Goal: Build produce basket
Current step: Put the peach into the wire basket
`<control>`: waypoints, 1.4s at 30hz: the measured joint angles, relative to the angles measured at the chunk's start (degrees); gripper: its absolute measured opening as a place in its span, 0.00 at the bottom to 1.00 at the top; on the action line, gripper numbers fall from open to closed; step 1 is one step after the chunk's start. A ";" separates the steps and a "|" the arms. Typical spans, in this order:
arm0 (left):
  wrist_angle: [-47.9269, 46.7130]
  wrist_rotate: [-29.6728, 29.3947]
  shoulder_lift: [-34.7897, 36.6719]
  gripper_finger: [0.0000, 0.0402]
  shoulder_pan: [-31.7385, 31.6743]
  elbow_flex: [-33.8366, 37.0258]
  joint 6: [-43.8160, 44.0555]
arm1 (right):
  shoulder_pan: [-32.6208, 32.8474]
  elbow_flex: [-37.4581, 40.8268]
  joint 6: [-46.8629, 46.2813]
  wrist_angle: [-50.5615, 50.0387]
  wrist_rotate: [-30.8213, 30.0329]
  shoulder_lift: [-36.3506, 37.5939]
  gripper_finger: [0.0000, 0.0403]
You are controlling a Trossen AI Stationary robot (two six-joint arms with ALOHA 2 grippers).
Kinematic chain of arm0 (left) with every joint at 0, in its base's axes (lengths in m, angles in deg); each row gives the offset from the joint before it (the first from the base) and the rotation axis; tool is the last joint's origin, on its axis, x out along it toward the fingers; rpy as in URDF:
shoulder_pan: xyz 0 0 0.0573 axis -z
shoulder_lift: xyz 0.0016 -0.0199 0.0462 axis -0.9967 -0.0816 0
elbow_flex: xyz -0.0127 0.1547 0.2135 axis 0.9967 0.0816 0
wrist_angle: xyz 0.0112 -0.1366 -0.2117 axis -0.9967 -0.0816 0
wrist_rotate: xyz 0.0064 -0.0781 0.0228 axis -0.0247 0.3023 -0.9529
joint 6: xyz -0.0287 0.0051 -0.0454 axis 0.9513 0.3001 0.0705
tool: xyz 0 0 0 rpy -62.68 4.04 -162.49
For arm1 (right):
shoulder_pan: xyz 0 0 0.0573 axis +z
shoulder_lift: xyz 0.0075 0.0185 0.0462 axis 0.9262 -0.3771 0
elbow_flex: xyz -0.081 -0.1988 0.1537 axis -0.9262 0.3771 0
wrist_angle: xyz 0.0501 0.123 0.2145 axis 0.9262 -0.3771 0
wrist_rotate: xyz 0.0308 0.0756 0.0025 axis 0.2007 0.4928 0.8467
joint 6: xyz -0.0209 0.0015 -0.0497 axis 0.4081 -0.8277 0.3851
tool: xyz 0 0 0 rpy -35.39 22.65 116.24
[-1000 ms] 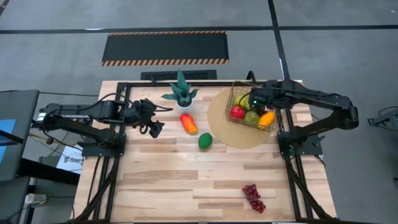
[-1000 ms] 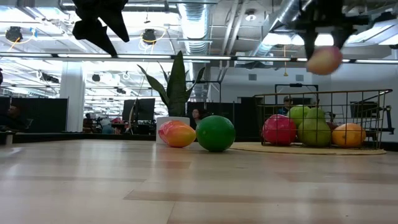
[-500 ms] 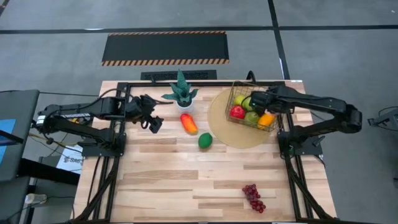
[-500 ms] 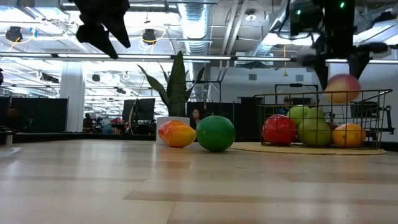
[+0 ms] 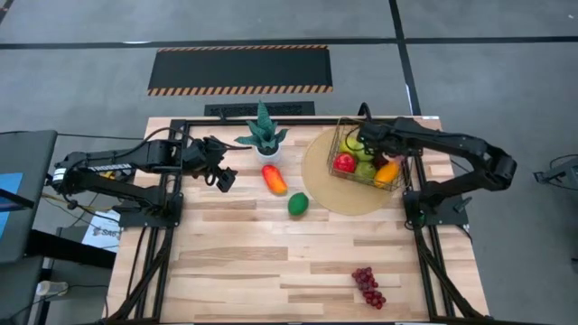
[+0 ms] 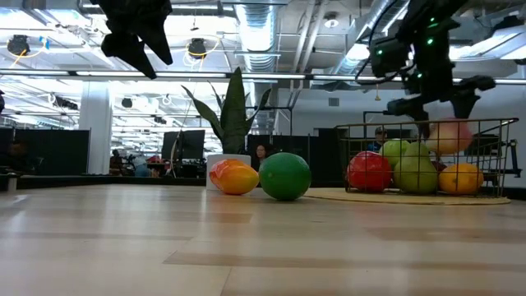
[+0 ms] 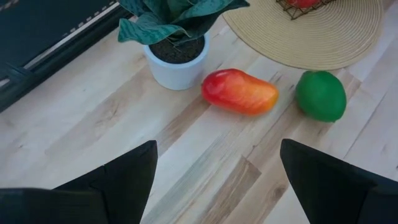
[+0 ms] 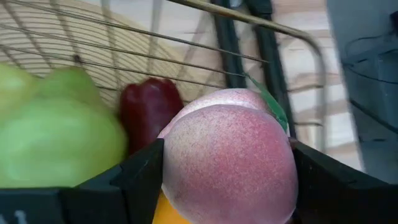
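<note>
The brass wire basket stands on a round tan mat at the table's far right. It holds a red apple, green apples and an orange-yellow fruit. My right gripper is over the basket, shut on a pink peach, which shows at rim height. A mango and a green avocado lie on the wood left of the mat. Purple grapes lie near the front right. My left gripper hangs open above the table, left of the mango. My right gripper pinches the peach between its two fingers, one on each of its opposite sides. The fingers slant down from above. The peach sits just inside the basket's rim above the other fruit; whether it touches them I cannot tell.
A potted green plant in a white pot stands at the far edge between the two arms. Bare wood spreads over the near half of the table. The arms' dark frame rails run along both sides.
My right gripper has come down with the peach from well above the basket to its rim, still shut on it, and the arm has swung a little over the basket. The fruit on the table has stayed where it was.
</note>
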 joint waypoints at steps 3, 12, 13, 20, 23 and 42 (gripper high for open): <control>-0.01 -0.02 0.00 0.81 0.00 0.00 0.01 | -0.97 -0.02 1.43 2.38 0.06 -1.84 0.74; -0.02 -0.12 0.01 0.81 0.00 0.00 0.04 | -2.13 0.79 3.18 2.83 -0.38 -5.92 0.74; -0.02 -0.31 0.01 0.81 0.00 0.00 0.06 | -2.13 0.90 3.23 2.79 -0.39 -6.22 0.74; 0.00 -1.18 0.00 0.81 0.00 0.00 0.17 | -2.11 1.23 3.24 3.58 -0.52 -7.03 0.74; 0.00 -1.18 0.00 0.81 0.00 0.00 0.27 | -2.19 1.23 4.35 4.15 -0.28 -7.03 0.74; 0.04 -1.44 0.01 0.81 0.00 0.00 0.70 | -2.06 -0.34 16.12 7.89 4.66 -2.42 0.96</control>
